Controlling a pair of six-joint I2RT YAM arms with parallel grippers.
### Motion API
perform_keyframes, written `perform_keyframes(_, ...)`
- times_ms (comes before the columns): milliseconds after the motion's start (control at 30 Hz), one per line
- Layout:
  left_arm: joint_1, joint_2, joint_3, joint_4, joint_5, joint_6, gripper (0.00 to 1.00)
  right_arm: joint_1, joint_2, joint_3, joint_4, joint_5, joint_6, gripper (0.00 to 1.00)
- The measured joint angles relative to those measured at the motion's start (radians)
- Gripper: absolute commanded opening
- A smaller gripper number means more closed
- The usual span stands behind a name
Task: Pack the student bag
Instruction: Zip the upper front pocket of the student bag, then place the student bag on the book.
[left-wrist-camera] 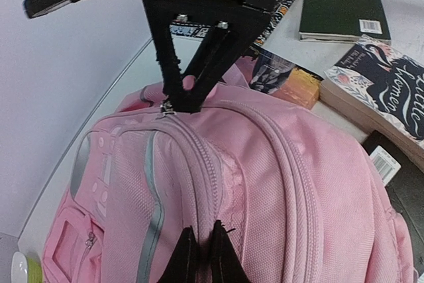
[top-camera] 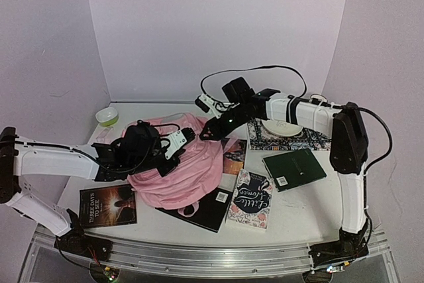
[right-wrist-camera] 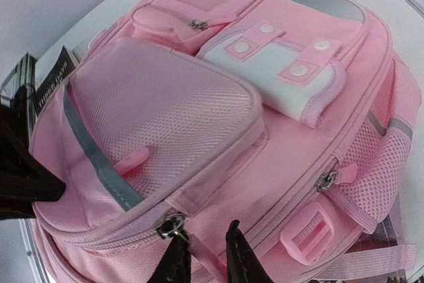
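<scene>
Pink backpack (top-camera: 192,164) lying front-up on the desk (top-camera: 311,197), left of centre, with books (top-camera: 252,198) from its 3 to its 6 o'clock. The left gripper (left-wrist-camera: 204,231), entering from 9 o'clock, is clenched on a fold of the backpack's fabric. The right gripper (right-wrist-camera: 204,235), reaching in from 2 o'clock, has its fingers closed on the pink tab of a metal zipper pull at the top seam.

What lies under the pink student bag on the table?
A black book sticks out from under the student bag at its near edge, a colourful book at its right side. Whatever else lies beneath is hidden.
</scene>
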Motion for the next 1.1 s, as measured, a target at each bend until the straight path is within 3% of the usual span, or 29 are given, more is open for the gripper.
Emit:
perform_keyframes(233, -0.026, 0.125, 0.145, -0.044, -0.146, -0.074, 0.00, -0.081, -0.067, -0.082, 0.064, 0.129, 0.030, 0.56)
perform_keyframes(467, -0.027, 0.350, 0.457, -0.172, -0.304, -0.229, 0.01, -0.112, -0.367, -0.330, 0.133, 0.332, 0.078, 0.72)
perform_keyframes(500, -0.026, 0.393, 0.514, -0.198, -0.325, -0.256, 0.04, -0.108, -0.419, -0.374, 0.154, 0.358, 0.085, 0.73)
perform_keyframes(667, -0.015, 0.539, 0.706, -0.287, -0.345, -0.383, 0.38, -0.092, -0.580, -0.557, 0.246, 0.434, 0.136, 0.77)
perform_keyframes(833, 0.005, 0.562, 0.790, -0.313, -0.294, -0.497, 0.58, -0.061, -0.601, -0.709, 0.320, 0.470, 0.208, 0.80)
perform_keyframes(967, 0.054, 0.507, 0.722, -0.317, -0.220, -0.596, 0.66, 0.012, -0.601, -0.806, 0.365, 0.508, 0.257, 0.84)
perform_keyframes(1100, 0.152, 0.364, 0.526, -0.338, -0.124, -0.701, 0.71, 0.098, -0.600, -0.843, 0.431, 0.525, 0.292, 0.87)
